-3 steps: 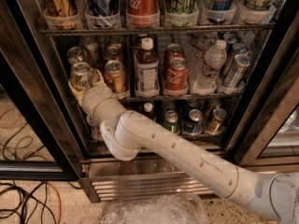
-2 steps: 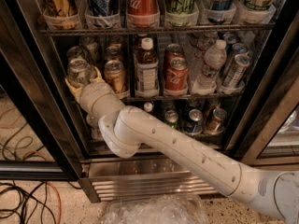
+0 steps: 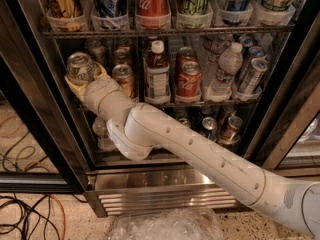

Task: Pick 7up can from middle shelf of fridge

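The 7up can [image 3: 79,66], silver with green lettering, is at the left end of the middle shelf [image 3: 200,104] of the fridge [image 3: 165,190]. My gripper [image 3: 85,79] reaches in from the lower right on a long white arm. Its pale yellow fingers [image 3: 74,88] are shut around the lower part of the can. The can is tilted and looks raised a little above the rack. A gold-brown can [image 3: 123,79] stands just to its right.
On the same shelf stand a brown bottle [image 3: 157,74], red Coca-Cola cans [image 3: 188,79], a water bottle [image 3: 225,69] and tilted silver cans [image 3: 251,74]. The rack above [image 3: 165,32] holds tall cans in cups. Lower cans [image 3: 230,129] sit below. Cables [image 3: 25,219] lie on the floor at left.
My gripper, shut on the 7up can, has moved up and slightly left, raising the can from where it was beside the gold-brown can.
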